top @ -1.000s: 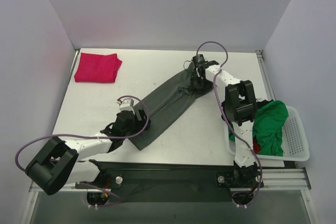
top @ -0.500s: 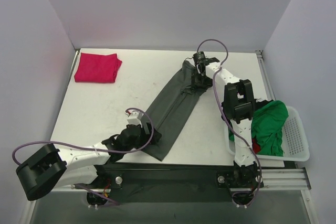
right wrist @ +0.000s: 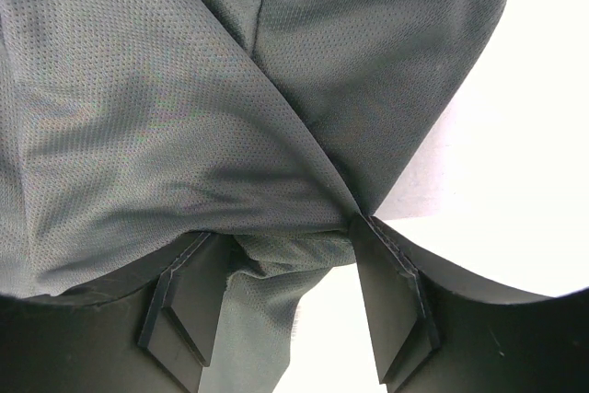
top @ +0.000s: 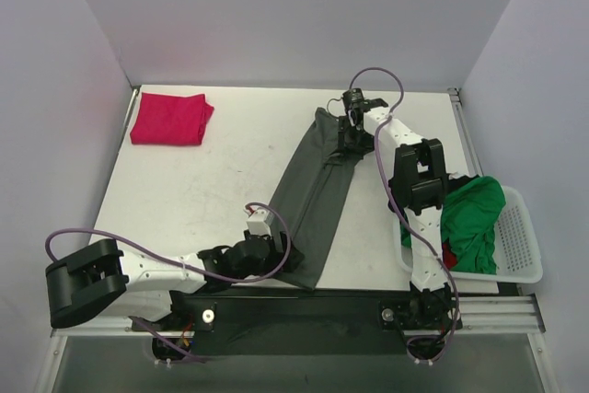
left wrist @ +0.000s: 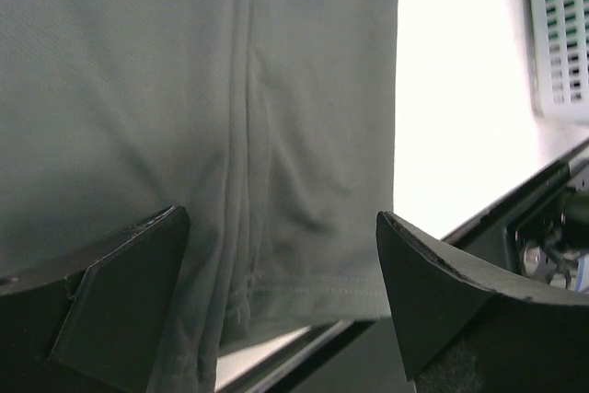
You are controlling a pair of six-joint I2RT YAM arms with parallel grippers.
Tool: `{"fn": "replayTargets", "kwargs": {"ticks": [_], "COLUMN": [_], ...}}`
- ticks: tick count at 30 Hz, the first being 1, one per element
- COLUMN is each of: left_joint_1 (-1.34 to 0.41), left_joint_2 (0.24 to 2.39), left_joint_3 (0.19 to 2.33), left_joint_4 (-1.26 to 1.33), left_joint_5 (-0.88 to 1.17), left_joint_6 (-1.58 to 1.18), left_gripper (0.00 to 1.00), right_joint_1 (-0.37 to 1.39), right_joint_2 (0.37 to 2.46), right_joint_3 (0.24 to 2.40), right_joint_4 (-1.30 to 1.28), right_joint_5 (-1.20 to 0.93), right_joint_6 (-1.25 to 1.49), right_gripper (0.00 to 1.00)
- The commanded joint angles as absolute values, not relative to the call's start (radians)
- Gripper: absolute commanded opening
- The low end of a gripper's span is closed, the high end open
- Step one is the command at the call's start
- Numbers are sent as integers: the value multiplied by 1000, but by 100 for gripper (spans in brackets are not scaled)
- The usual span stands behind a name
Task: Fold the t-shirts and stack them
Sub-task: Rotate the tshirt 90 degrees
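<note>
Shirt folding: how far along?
Done: magenta-red cloth t-shirt folded at the far left corner. In hand: dark grey-green cloth t-shirt, folded into a long strip; right pincer grips its far end, left pincer open over the near hem. Left: bright green cloth t-shirt in the white plastic basket; no stack yet.

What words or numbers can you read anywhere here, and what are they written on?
None: no word, number or sign can be read in any view.
The dark grey-green t-shirt, the magenta-red t-shirt and the bright green t-shirt are plain cloth with no print.
The white basket, the left arm and the right arm show no readable label.
</note>
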State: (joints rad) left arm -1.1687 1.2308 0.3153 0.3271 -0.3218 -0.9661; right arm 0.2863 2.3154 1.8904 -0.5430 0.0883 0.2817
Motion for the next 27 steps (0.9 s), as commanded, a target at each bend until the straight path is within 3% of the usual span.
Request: {"fn": "replayTargets", "kwargs": {"ticks": [1,27], "left_joint_1": [-1209,-1319], "left_joint_2": [1236,1364], "left_joint_3": [362,463], "left_joint_4": [314,370], "left_joint_5": [-347,-319], "left_joint_6": [-982,-973], "left_gripper": [94,94], "right_joint_1": [264,245], "right_joint_2": [2356,2372], "right_joint_3": [1913,1963], "right_joint_4": [-603,-618], "right_joint_5": [114,72], "right_joint_6": [264,259], "right_gripper": [56,58]}}
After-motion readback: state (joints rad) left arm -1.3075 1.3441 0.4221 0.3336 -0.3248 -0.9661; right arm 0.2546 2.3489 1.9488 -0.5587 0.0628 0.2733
